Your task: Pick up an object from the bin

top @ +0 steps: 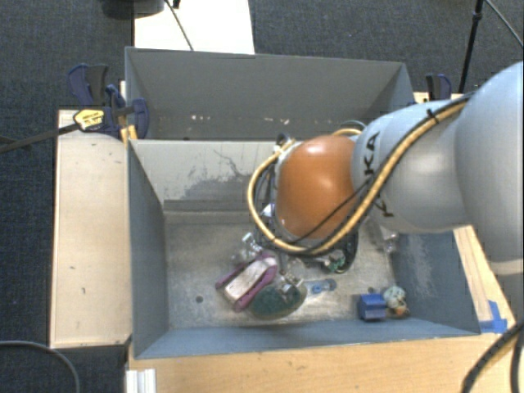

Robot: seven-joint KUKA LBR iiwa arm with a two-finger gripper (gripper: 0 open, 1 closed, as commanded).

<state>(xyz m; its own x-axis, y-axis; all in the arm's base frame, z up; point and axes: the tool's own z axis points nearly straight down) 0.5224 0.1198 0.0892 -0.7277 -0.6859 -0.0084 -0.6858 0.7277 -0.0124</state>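
Nearest, close to the front wall of the bin [149, 252], a small blue block [370, 306] lies at the right, and a little pale thing [395, 298] is just beside it. Left of them is a dark green round thing [274, 303]. A flat purple and pink block [246, 281] lies against its far left side. The gripper [280, 277] is low over these two, near the place where they meet. Whether it is open or closed I cannot tell, because the orange cover [315, 187] on the wrist hides it. Behind, the grey arm [442, 170] reaches in from the right.

I judge that the step in hand is to settle on one thing to grasp. To do it well, the gripper should go straight down and be centred on one thing only, probably the purple and pink block. In this way it will not pinch both things or push them away.
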